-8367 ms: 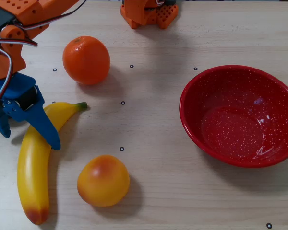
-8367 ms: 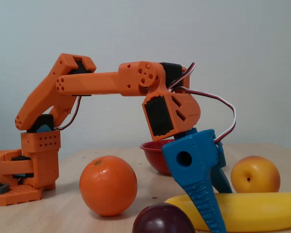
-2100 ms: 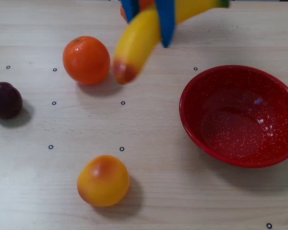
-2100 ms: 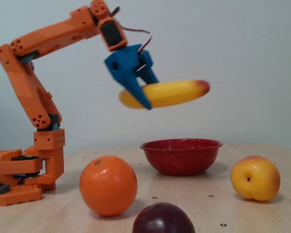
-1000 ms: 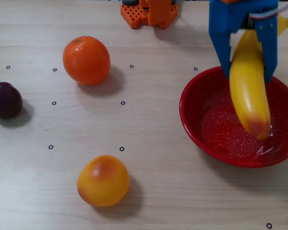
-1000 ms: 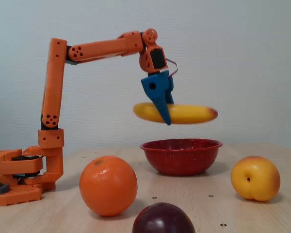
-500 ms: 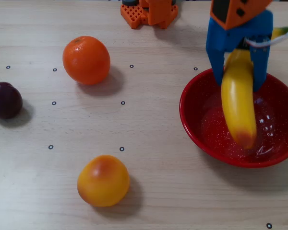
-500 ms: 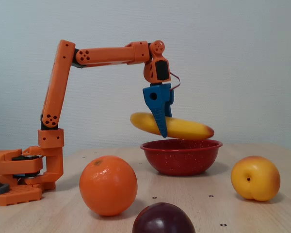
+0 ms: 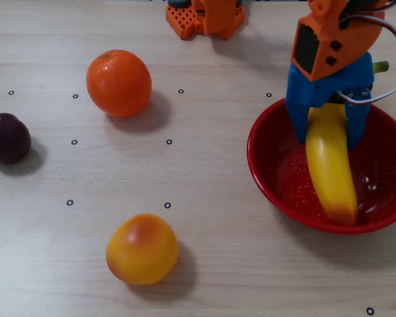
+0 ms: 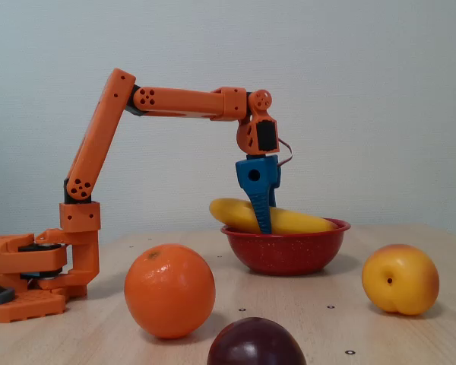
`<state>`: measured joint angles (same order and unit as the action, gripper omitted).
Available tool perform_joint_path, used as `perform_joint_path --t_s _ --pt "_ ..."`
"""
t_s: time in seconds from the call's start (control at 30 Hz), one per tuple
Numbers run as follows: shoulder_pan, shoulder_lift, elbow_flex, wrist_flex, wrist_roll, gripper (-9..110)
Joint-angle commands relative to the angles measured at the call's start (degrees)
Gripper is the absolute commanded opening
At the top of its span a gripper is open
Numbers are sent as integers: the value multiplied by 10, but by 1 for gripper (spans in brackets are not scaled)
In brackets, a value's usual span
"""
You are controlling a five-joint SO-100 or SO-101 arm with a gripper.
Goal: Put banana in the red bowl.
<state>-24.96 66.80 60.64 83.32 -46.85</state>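
In the overhead view, plum [image 9: 6,137], orange [image 9: 119,82] and peach [image 9: 142,248] sit apart on the table [image 9: 204,251]. Further right, the tool [image 9: 328,135] clamps the banana [image 9: 330,168] around its middle, lowered into the red bowl [image 9: 267,165]. It looks glossy, stiff and light, likely slippery; mid-body is probably the surest hold.

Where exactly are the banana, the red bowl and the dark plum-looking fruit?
banana [image 9: 330,173]: overhead view, on its yellow middle, below the blue gripper.
red bowl [image 10: 285,255]: fixed view, on its outer front wall.
dark plum-like fruit [image 9: 6,138]: overhead view, on its rounded top.
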Motion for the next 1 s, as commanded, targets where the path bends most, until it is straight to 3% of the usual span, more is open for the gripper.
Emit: perform_joint_path --t_s 0.0,0.2,0.4,0.57,0.83,0.97 --pt "23 30 -52 -33 -17 0" --pt "32 17 -41 -51 -56 0" --pt "41 20 -33 -48 -102 18" --pt "44 27 -35 -25 -134 20" --pt "47 49 -35 5 -139 40" --pt "49 55 -41 6 -139 42"
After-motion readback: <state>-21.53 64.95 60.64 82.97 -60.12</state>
